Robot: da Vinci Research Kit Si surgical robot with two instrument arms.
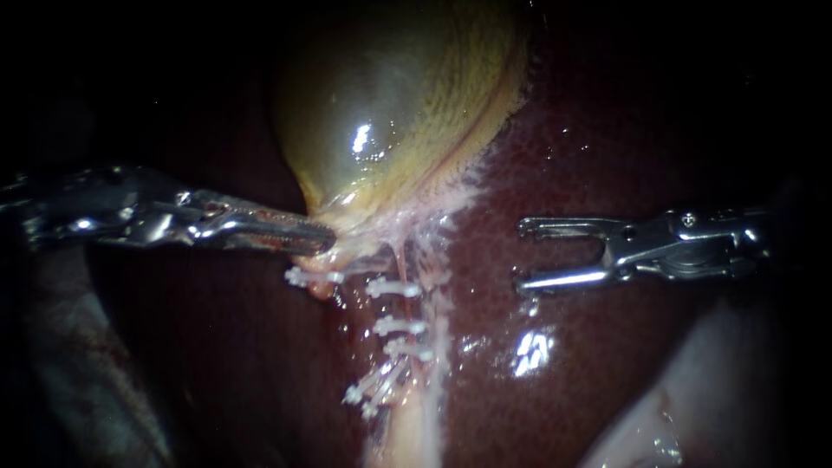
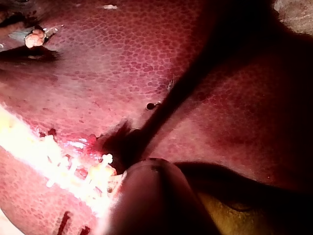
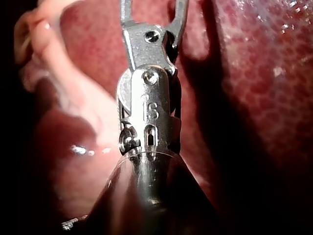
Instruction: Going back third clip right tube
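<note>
Endoscope view: your right tool (image 1: 523, 254) stands with its jaws apart and nothing between them. It hangs over bare liver (image 1: 607, 364), well apart from the right tube (image 1: 400, 260). That tube runs from the neck of the gallbladder (image 1: 390, 104), straight ahead of the open jaws, and three white clips (image 1: 399, 327) appear to sit across it one after another. Your left tool (image 1: 322, 236) has its jaws closed on the pale tissue at the gallbladder's neck, just beside the nearest clip.

Treat the tube as thin, soft, wet and easy to tear. The clips look light and stiff, and a nudge could twist them. If you need a hold, the pale tissue beside the tube looks safer than the tube or a clip. Further clips lie on the far side from your right tool, and you cannot tell which strand they sit on.

Left wrist view: the shaft is dark and its jaws are lost in shadow, so this view does not confirm the grip. The clips beside the tool glare too bright to count. A thin dark streak runs over the liver ahead of the tool, and whether it is shadow or metal is unclear.

Right wrist view: the jaws spread open, but their tips are cut off. No tube or clip shows here. A pale pink fold (image 3: 58, 98) lies beside the tool, with liver on its other side.
</note>
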